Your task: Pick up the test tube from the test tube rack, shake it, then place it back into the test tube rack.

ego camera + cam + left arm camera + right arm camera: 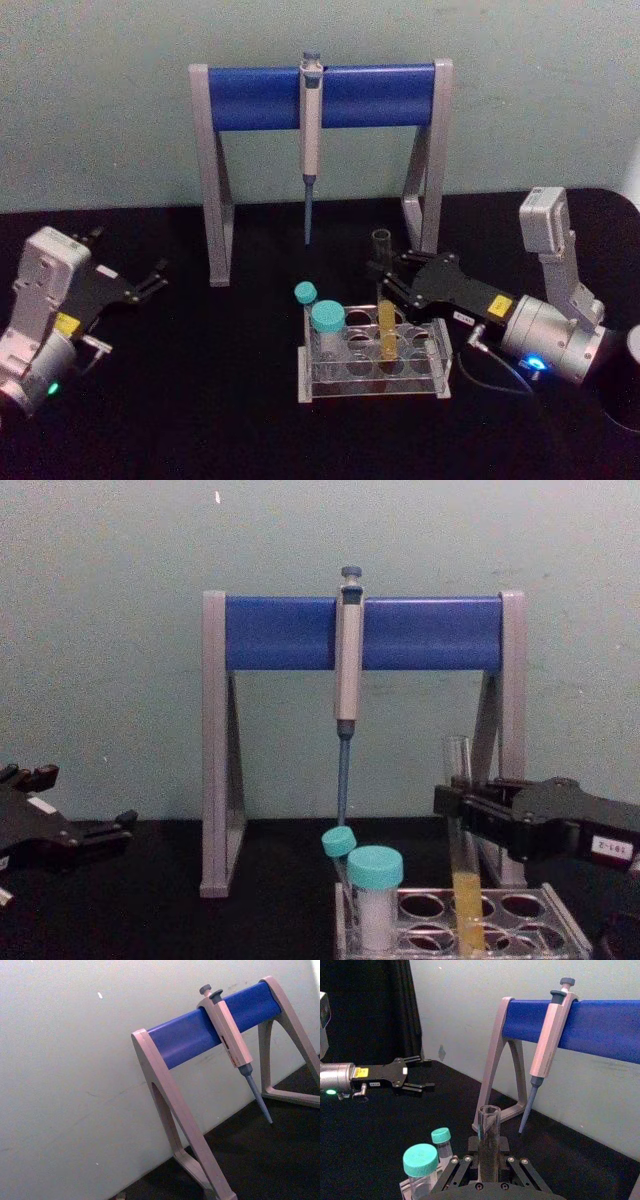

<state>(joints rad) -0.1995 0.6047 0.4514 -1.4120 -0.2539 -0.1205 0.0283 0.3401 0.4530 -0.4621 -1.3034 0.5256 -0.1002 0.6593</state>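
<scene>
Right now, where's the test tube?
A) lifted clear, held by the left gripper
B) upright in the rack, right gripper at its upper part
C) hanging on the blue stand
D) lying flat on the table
B: the test tube stands upright in the test tube rack, yellow liquid down among the holes, with the right gripper at its upper part.

Clear, glossy glass test tube (pixel 386 322); transparent, shiny plastic test tube rack (pixel 375 386); matt black counter (pixel 200 400); pipette stand (pixel 260 98) with smooth grey legs, satin blue bar; smooth teal plastic caps (pixel 327 317); matt black right pincer (pixel 384 280).
</scene>
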